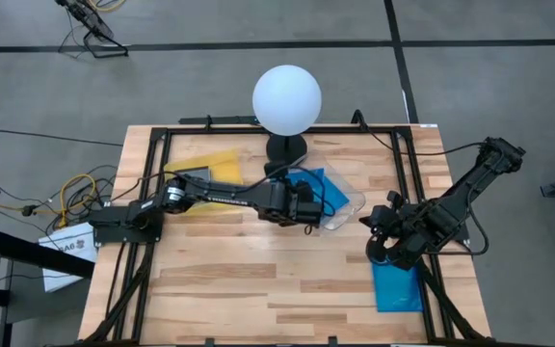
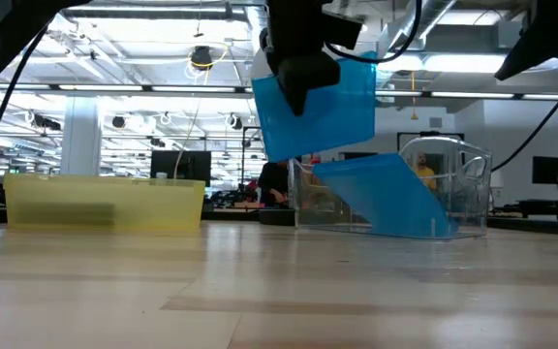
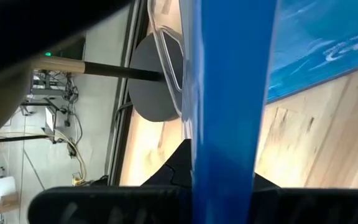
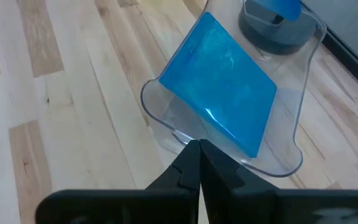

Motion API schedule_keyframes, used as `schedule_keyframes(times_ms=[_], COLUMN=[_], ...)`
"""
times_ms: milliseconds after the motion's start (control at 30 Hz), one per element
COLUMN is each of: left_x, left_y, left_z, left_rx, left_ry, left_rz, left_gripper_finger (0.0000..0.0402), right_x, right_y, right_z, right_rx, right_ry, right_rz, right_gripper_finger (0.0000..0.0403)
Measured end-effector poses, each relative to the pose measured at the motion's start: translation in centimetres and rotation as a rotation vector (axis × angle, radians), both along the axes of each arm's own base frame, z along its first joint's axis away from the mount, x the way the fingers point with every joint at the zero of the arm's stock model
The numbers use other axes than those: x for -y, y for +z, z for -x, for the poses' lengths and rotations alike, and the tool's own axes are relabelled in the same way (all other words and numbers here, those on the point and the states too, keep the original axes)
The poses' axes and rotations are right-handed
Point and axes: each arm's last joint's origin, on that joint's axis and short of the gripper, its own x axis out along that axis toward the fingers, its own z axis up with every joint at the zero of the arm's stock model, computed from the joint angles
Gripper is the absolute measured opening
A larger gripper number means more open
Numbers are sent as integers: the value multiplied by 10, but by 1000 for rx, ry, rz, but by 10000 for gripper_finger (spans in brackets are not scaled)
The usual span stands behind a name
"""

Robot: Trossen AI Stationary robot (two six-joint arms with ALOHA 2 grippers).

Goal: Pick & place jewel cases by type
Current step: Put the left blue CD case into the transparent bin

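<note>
My left gripper hangs over the near left side of the clear tray and is shut on a bright blue jewel case. A second blue jewel case leans slanted inside that tray, its low edge on the tray floor and its upper edge against the wall. One more blue case lies flat on the table near the right edge. My right gripper is shut and hovers just beyond it, to the right of the clear tray. A dark grey case lies in the yellow tray. My left gripper holds the blue jewel case by its upper left part, pinched between the two fingers, which come from above and point down. The case hangs slightly tilted below them, lifted clear above the clear tray; the left wrist view shows it edge-on.
A yellow shallow tray sits at the far left of the table. A lamp with a white globe and a dark round base stands at the far edge, just behind the clear tray. Bare wood fills the near middle of the table.
</note>
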Motion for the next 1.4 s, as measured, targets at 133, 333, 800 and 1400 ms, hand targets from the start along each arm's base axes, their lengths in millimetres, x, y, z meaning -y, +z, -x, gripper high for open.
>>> schedule_keyframes(times_ms=[133,333,800,1400], left_x=[1,4,35,-3], left_y=[0,2,13,5], left_z=[0,-12,-40,-41], left_rx=[-17,-36,89,180], left_ry=[-25,-189,-565,-574], left_rz=[-2,-37,-19,199], left_gripper_finger=[6,6,6,3], right_x=[0,0,1,-1], right_y=[0,0,2,32], right_z=[0,-1,3,50], right_rx=[4,7,-4,285], right_ry=[0,-1,31,192], right_rz=[-3,-6,27,-17], right_gripper_finger=[0,0,0,0])
